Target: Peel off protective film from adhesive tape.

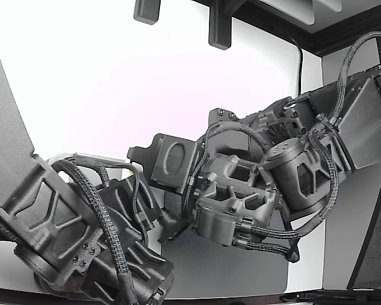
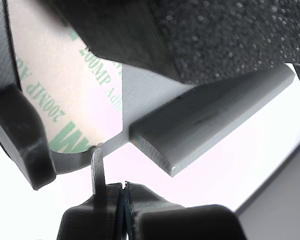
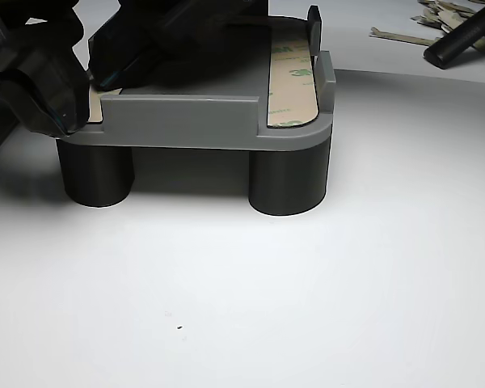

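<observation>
I am leaning my pincer [image 3: 81,77] over the near-left corner of the gray fixture [image 3: 194,121], as the other view shows it. A thin metal blade [image 2: 97,172] is sticking out of my dark fingers [image 2: 155,215], and its tip is touching the edge of the tan film [image 2: 65,95] right where that film meets the fixture's rim. Whether my pincer is clamped on the blade or only carrying it, I cannot tell, though the jaws themselves are showing in the wrist view. The film just ahead of the blade is lying flat on the fixture, with green printed lettering across it. Just beside the blade tip a gray raised bar [image 2: 210,115] is crossing the fixture at a slant.

Further right in the other view, well apart from my pincer, a 2nd taped strip [image 3: 293,77] is lying along the fixture's right side, its printed film facing up. The fixture is standing on 2 dark round legs [image 3: 287,182] on the white counter [image 3: 307,307]. Beyond it, at the far right, loose pale strips [image 3: 436,20] are lying on the counter beside a black rod [image 3: 465,36].
</observation>
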`<state>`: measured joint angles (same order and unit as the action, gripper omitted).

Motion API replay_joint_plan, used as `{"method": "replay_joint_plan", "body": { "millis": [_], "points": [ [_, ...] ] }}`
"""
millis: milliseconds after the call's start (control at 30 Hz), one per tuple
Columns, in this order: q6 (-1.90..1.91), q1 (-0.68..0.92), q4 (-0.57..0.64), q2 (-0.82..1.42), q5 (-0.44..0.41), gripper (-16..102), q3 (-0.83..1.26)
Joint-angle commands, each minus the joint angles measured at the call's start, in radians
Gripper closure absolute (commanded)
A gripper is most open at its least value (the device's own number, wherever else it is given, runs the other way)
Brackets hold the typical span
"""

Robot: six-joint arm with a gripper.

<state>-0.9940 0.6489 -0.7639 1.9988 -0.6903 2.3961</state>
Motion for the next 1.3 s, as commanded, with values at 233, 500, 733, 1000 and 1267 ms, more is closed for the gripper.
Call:
{"method": "replay_joint_plan", "body": {
  "millis": [233, 500, 733, 1000, 1267],
  "points": [
    [0.002, -0.006, -0.002, 0.008, -0.005, 97, -0.028],
    [0.002, -0.006, -0.002, 0.006, -0.005, 97, -0.034],
    [0.003, -0.006, -0.003, 0.006, -0.005, 97, -0.035],
    [0.003, -0.005, -0.008, 0.002, -0.003, 97, -0.044],
    [0.008, -0.002, -0.011, -0.002, -0.005, 97, -0.049]
  ]
}}
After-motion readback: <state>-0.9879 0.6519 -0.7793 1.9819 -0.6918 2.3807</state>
